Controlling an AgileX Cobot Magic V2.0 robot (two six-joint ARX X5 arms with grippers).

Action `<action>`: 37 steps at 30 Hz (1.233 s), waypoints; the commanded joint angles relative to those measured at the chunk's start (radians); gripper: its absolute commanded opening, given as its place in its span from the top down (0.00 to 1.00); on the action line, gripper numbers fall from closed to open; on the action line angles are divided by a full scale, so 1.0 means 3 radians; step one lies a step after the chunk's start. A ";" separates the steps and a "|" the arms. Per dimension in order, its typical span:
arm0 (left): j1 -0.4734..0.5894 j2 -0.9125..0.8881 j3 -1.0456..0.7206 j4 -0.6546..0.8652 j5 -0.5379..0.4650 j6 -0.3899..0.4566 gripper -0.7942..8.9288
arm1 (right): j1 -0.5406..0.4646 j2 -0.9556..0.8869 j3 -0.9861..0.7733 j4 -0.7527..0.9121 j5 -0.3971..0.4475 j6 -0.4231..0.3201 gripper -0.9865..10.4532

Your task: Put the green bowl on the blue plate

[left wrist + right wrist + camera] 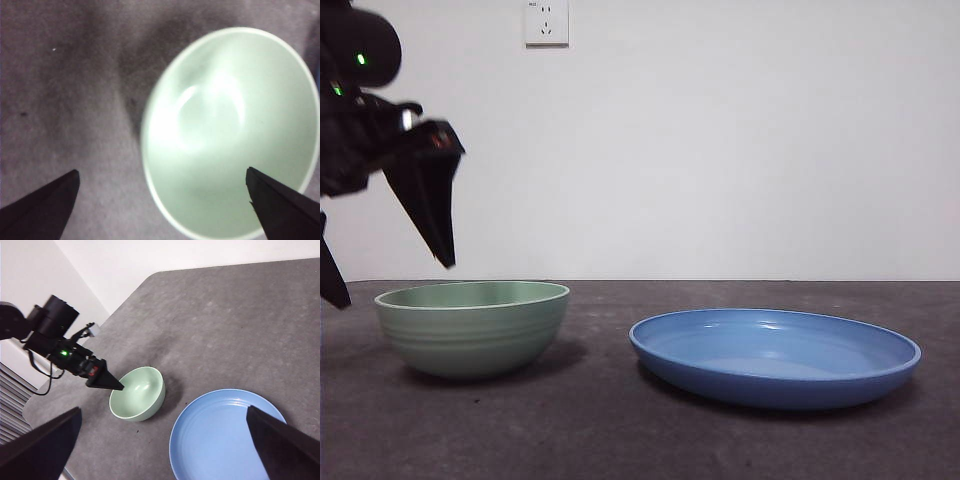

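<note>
The left gripper [390, 280], fingers apart, hovers above the bowl [472, 326] beside the plate [775, 357]; the right gripper [162, 412], fingers apart, waits high.

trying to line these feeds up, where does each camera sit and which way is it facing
Front view: low, at table height, looking level across at the green bowl and blue plate; the left gripper enters upper left.
Left wrist view: on the left arm, looking down into the bowl; its own open jaws show.
Right wrist view: high on the right arm, looking down on bowl, plate, left arm; its own open right gripper shows.
All three share the bowl.
</note>
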 commanded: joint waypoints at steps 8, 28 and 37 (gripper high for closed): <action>-0.0010 0.0267 0.0067 0.0221 -0.0009 0.0050 0.59 | 0.0009 0.0011 0.0058 -0.0019 0.0001 -0.0034 0.43; -0.0010 0.0338 0.0067 0.0217 -0.0010 0.0074 0.90 | 0.0009 0.0011 0.0058 -0.0039 0.0003 -0.0036 0.43; -0.0078 0.0338 0.0198 0.0008 -0.0327 -0.0259 0.90 | 0.0009 0.0011 0.0058 -0.0038 0.0003 -0.0036 0.43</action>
